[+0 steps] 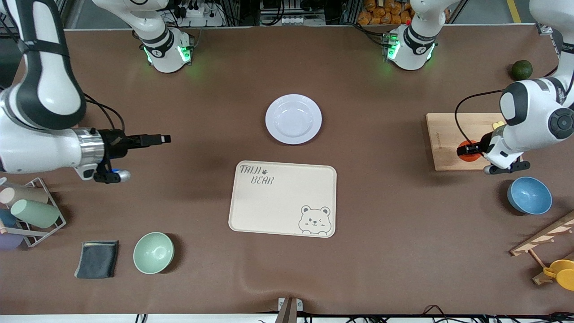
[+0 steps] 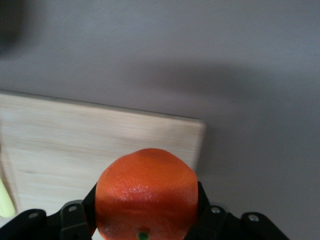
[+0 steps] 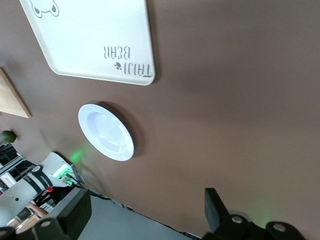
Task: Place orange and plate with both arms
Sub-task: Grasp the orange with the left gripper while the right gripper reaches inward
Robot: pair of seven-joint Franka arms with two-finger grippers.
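The orange [image 1: 469, 151] is small and bright reddish-orange. My left gripper [image 1: 467, 150] is shut on it over the wooden board [image 1: 446, 139] at the left arm's end of the table. In the left wrist view the orange [image 2: 147, 192] sits between the black fingers [image 2: 204, 200], over the board [image 2: 75, 145] near its corner. The white plate [image 1: 293, 119] lies mid-table, farther from the front camera than the cream bear tray [image 1: 282, 198]. My right gripper [image 1: 163, 139] is open and empty over bare table toward the right arm's end. The right wrist view shows the plate [image 3: 106, 132] and the tray [image 3: 95, 40].
A dark green fruit [image 1: 522, 69] and a blue bowl [image 1: 529, 195] flank the board. A green bowl [image 1: 153, 252], a grey cloth [image 1: 97, 259] and a wire rack of cups [image 1: 31, 211] are at the right arm's end. A wooden stand [image 1: 542, 242] is near the blue bowl.
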